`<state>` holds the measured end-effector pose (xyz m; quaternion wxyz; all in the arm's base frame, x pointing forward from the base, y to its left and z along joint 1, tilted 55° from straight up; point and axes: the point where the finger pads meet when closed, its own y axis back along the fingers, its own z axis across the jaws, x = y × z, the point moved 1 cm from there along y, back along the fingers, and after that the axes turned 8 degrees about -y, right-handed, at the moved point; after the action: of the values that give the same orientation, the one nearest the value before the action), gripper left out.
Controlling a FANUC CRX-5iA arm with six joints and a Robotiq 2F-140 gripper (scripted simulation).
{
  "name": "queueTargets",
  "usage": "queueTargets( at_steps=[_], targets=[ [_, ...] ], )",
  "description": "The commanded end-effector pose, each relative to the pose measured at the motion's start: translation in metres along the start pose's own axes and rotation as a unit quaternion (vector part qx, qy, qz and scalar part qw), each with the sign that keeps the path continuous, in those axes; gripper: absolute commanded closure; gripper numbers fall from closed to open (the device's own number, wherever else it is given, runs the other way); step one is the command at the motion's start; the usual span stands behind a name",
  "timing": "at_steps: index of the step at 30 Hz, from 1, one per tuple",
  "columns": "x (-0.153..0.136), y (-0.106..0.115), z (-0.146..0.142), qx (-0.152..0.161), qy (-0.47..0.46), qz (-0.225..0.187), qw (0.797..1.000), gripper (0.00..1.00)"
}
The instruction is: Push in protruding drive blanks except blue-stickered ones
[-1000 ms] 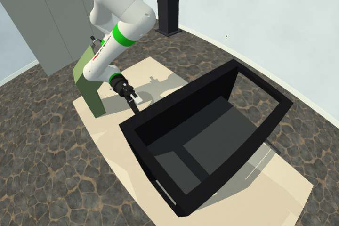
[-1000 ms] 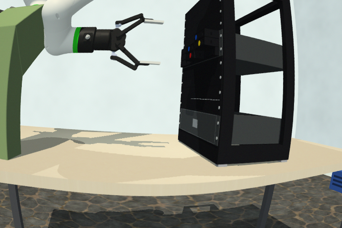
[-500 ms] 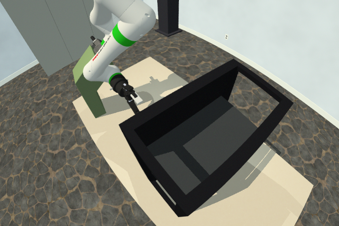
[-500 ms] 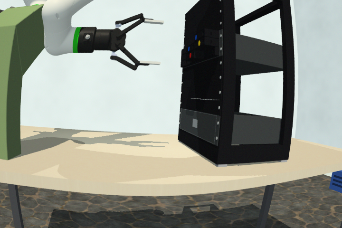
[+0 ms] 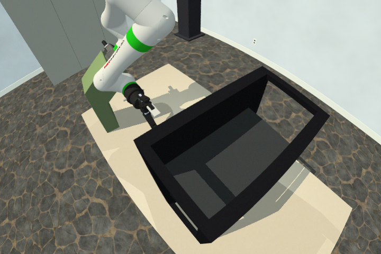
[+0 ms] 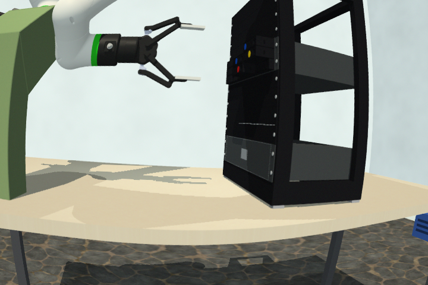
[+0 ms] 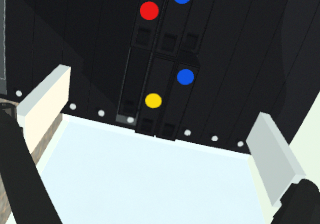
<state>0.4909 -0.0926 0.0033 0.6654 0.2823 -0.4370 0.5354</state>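
Before rack [image 6: 285,100] front on table [image 6: 187,215] | pincer [image 6: 191,53] spread wide, empty, level with stickered blanks [image 6: 243,60] | lined up to push

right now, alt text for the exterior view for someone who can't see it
A white robot arm holds its black gripper, fingers wide open and empty, level with four round stickers, two blue, one yellow and one red, on the front of a tall black open-frame rack. The rack stands on a beige table.
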Motion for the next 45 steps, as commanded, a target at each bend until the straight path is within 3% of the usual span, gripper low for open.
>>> queueTargets(
  at_steps=[1,10,24,45],
  targets=[
    [0.000,0.000,0.000,0.000,0.000,0.000,1.000,0.00],
    [0.006,-0.007,-0.002,0.000,0.000,0.000,1.000,0.00],
    [0.052,-0.062,-0.016,0.000,0.000,0.000,1.000,0.00],
    [0.057,-0.067,-0.017,0.000,0.000,0.000,1.000,0.00]
  ],
)
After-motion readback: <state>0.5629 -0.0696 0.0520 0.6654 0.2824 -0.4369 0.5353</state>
